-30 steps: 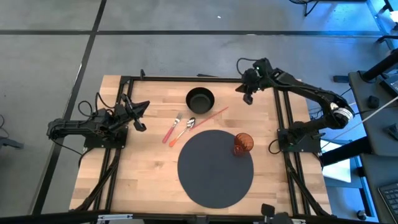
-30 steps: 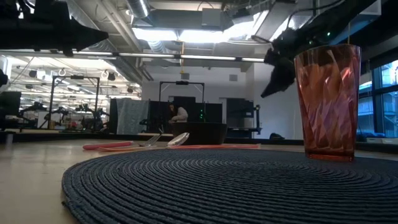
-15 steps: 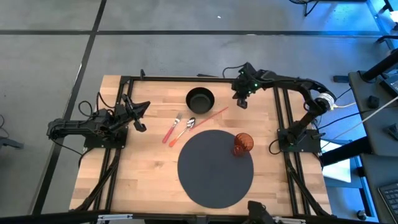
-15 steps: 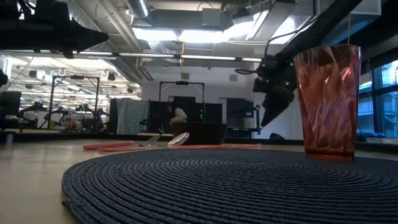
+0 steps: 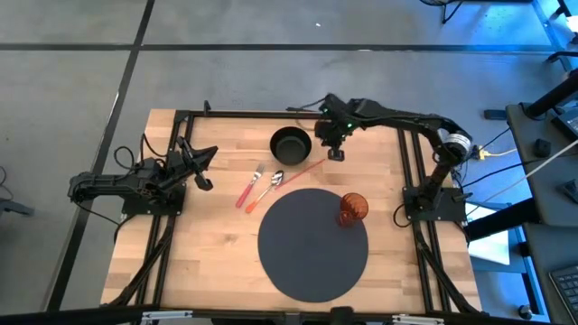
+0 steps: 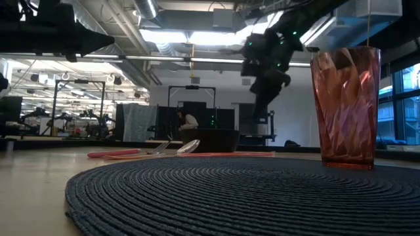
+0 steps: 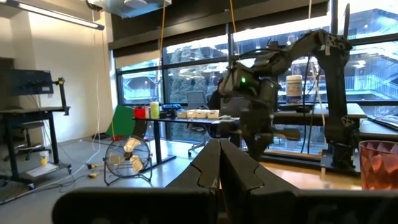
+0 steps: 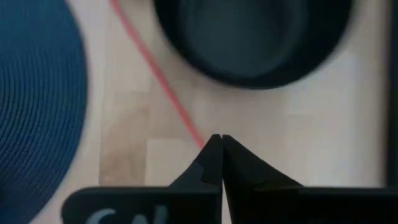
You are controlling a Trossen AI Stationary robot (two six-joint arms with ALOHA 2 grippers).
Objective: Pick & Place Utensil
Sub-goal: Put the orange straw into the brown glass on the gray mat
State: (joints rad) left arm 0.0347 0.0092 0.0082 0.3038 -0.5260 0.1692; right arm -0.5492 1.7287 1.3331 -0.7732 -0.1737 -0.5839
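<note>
Overhead, the right gripper (image 5: 335,154), fingers pressed together and holding nothing, hangs just beside the black bowl (image 5: 291,143) above the far tip of the red chopstick (image 5: 302,169), which lies on the wooden table (image 5: 217,244) beyond the dark placemat (image 5: 312,244), while the left gripper (image 5: 206,182), likewise closed, waits at the table's left edge.

Two dark arms, black cables along links — right arm (image 5: 397,116): green light, pale wrist band.
</note>
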